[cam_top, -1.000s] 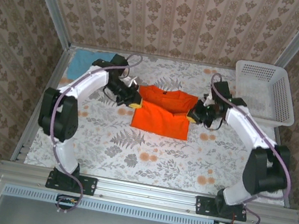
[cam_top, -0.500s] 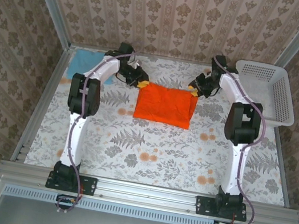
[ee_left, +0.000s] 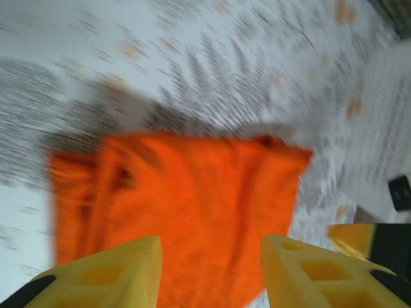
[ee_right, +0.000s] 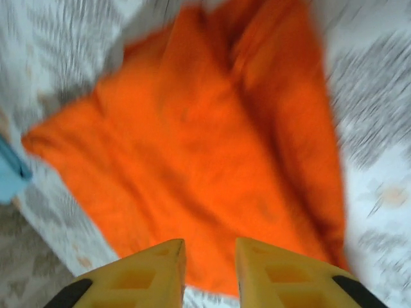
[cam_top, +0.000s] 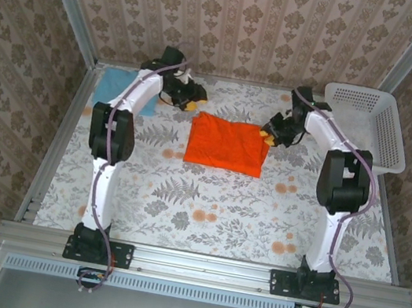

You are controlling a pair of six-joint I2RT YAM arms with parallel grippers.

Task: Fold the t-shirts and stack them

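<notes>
The top view shows 2 t-shirts on the flower-patterned table. 1 is the orange t-shirt, which lies folded into a rough rectangle in the far middle of the table, flat and with no sleeves sticking out. The other is the light-blue t-shirt, which lies flat in the far left corner, well apart from the orange one, so the 2 are not stacked. 1 white lattice basket stands at the far right corner, its rim up against the wall. Both of the 2 arms reach far across the table. The left gripper hovers just beyond the far left corner of the orange t-shirt, between it and the blue one. The right gripper sits at the shirt's far right corner, just beside the cloth edge. In the left wrist view the left gripper has its 2 yellow fingers standing well apart with nothing between them, and the orange t-shirt is spread on the table beyond them, blurred. In the right wrist view the right gripper has its 2 yellow fingers only a narrow gap apart, also holding nothing, and the orange t-shirt lies beyond the tips with soft creases across it.
</notes>
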